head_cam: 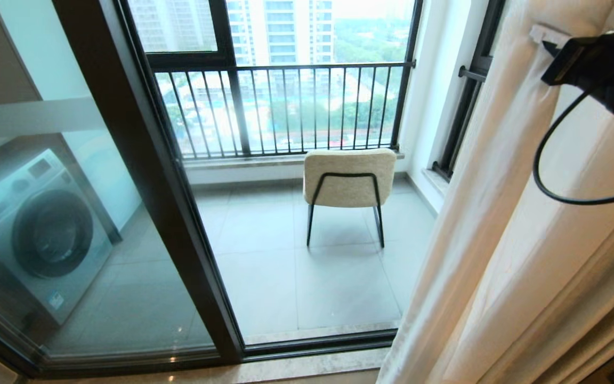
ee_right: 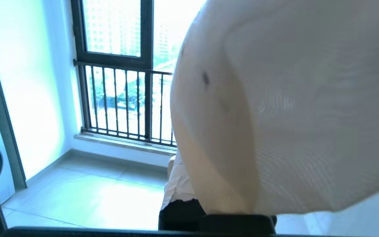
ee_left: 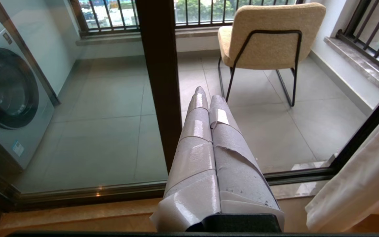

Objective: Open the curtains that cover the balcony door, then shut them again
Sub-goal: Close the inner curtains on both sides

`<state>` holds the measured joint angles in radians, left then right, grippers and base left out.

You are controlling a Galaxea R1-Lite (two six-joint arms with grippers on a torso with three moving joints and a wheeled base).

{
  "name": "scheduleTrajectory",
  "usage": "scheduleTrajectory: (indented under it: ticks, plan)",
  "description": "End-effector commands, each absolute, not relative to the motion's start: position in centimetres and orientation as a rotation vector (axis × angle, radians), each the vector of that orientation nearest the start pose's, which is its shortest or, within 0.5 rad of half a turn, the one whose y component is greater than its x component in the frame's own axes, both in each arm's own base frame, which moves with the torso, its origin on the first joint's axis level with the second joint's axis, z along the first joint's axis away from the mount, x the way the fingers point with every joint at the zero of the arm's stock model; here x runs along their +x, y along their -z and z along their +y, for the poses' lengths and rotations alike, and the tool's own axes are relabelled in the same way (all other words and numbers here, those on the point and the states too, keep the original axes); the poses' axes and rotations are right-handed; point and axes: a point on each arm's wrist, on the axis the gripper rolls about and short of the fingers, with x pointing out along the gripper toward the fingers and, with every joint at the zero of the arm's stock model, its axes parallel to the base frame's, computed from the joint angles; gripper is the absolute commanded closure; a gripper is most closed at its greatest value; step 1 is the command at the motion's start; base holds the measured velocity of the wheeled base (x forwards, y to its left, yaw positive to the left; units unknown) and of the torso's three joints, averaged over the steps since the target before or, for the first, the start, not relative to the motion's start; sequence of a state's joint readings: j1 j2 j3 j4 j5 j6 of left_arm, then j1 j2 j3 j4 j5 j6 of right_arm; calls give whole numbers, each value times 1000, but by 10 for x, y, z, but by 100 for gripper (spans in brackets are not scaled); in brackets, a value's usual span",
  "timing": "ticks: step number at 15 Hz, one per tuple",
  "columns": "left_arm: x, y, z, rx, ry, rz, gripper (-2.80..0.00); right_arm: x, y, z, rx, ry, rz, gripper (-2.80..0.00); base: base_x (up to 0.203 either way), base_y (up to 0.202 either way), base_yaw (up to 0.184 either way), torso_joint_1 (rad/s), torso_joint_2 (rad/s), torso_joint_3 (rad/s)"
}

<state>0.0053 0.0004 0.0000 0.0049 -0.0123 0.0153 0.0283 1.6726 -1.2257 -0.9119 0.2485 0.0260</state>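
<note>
Head view: curtains (head_cam: 504, 224) bunched right, balcony door (head_cam: 142, 160) exposed; my right pincer (head_cam: 544, 40) clenched on fabric. Next, I drag leftward to close.

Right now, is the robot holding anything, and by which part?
The right gripper is shut on the curtains, high on a gathered fold near the edge. The left gripper is shut on nothing.

In the right wrist view, the right end effector (ee_right: 189, 184) is almost wholly hidden by the curtains (ee_right: 285, 108); the washing machine (head_cam: 35, 234) is cut off.
</note>
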Motion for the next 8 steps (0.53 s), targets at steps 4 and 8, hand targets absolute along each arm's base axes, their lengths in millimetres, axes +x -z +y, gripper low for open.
scheduleTrajectory:
  ticks: [4, 8]
  plan:
    - [-23, -75, 0, 14, 6, 6, 0, 311, -334, 15, -25, -280, -454, 0, 0, 191, 0, 1, 4, 0]
    - [-23, -75, 0, 14, 6, 6, 0, 311, -334, 15, -25, -280, -454, 0, 0, 184, -2, 5, 1, 4]
